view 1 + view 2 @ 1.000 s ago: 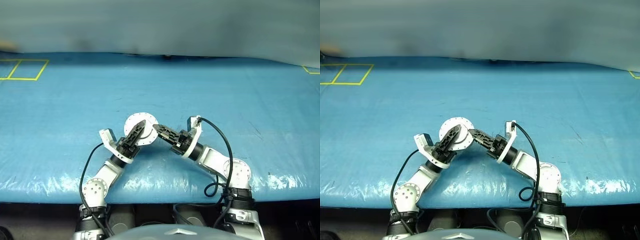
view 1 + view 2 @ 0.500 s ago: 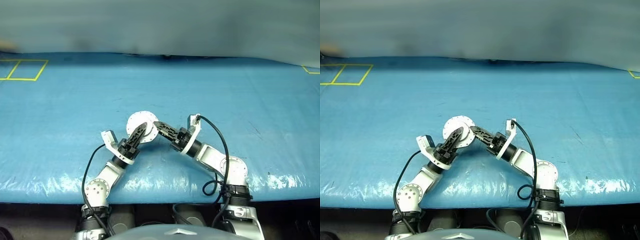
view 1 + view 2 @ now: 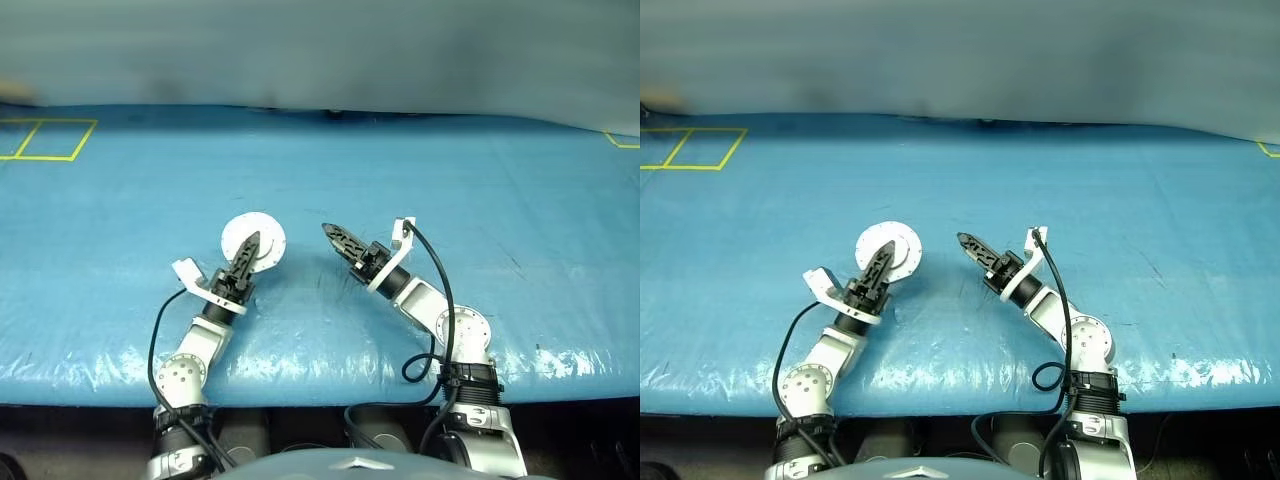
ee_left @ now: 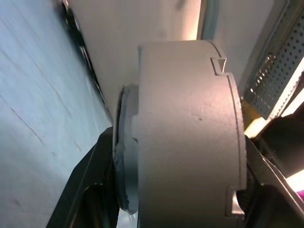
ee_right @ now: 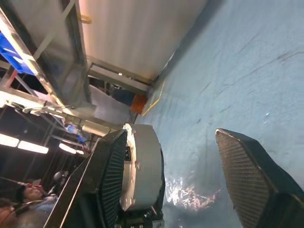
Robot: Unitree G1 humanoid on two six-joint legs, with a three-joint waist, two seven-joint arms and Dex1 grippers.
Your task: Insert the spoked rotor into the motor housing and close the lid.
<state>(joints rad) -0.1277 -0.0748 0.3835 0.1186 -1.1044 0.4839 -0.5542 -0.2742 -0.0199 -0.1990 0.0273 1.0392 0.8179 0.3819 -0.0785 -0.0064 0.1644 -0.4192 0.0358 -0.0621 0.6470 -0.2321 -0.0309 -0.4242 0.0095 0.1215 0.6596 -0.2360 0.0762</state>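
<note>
your left gripper (image 3: 246, 252) clamped on the closed motor housing (image 3: 253, 241) over the blue table (image 3: 450, 180), lid (image 4: 124, 156) shut, right gripper (image 3: 338, 238) just right, jaws released, holding nothing

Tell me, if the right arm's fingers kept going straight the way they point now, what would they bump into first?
Probably nothing nearby. The right gripper points up-left across bare blue table cover. The closed motor housing, held in the left gripper, seems to sit left of that line, though depth is hard to judge.

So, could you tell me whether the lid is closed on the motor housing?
Closed: the left gripper holds one shut grey drum, lid against motor housing.
</note>
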